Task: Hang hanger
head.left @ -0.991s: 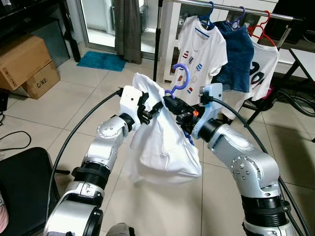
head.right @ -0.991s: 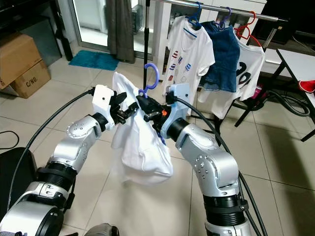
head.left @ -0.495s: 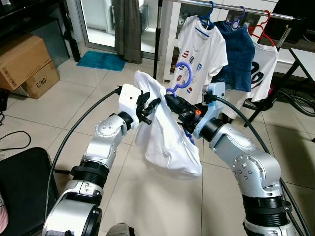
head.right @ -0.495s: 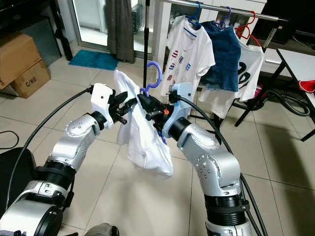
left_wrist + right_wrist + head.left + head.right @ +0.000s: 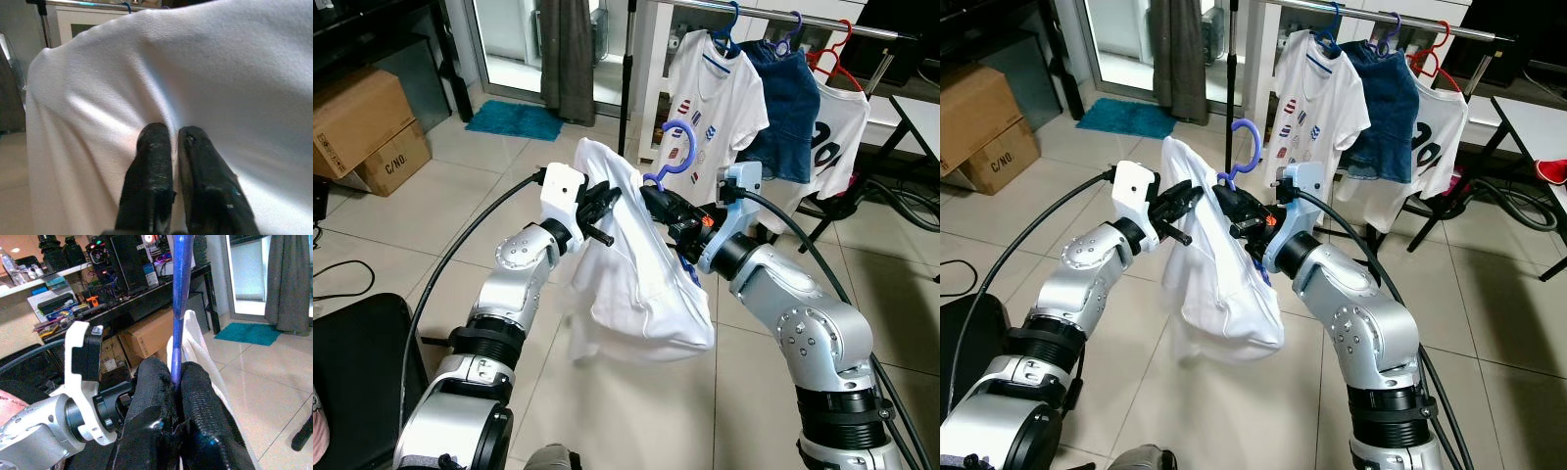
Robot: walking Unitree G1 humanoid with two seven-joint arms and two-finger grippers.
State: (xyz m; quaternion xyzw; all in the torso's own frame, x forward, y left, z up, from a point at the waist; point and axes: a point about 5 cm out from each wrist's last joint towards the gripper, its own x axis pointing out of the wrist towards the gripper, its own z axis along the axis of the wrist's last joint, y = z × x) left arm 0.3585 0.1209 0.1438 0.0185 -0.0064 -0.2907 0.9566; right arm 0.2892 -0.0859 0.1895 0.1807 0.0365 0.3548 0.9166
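Nearest the robot, both silver arms reach forward and meet at the centre of the head view. The right hand (image 5: 658, 208) is clamped on the neck of the purple hanger (image 5: 674, 157); the wrist view shows its two rubbery black fingers (image 5: 151, 396) pressed tight around the thin, smooth plastic stem. The left hand (image 5: 596, 203), at about 9 o'clock of the hanger, has its fingers (image 5: 152, 161) drawn nearly together against the white shirt (image 5: 641, 274), though I cannot tell whether cloth is pinched between them.

The shirt is soft cotton knit, bunched and sagging in a loose pouch below the hanger rather than hanging flat. The hook curls up free at 12 o'clock, well short of any rail.

Farther off, toward 1 o'clock, the metal clothes rail (image 5: 773, 14) carries a white printed T-shirt (image 5: 715, 83), a blue denim garment (image 5: 788, 103) and another white shirt (image 5: 837, 132) on blue and red hangers. The floor (image 5: 460, 186) is glossy tile.

As I judge it, the garment is only partly on the hanger; getting the rest of it on, carrying it to the rail and hooking it on remain.
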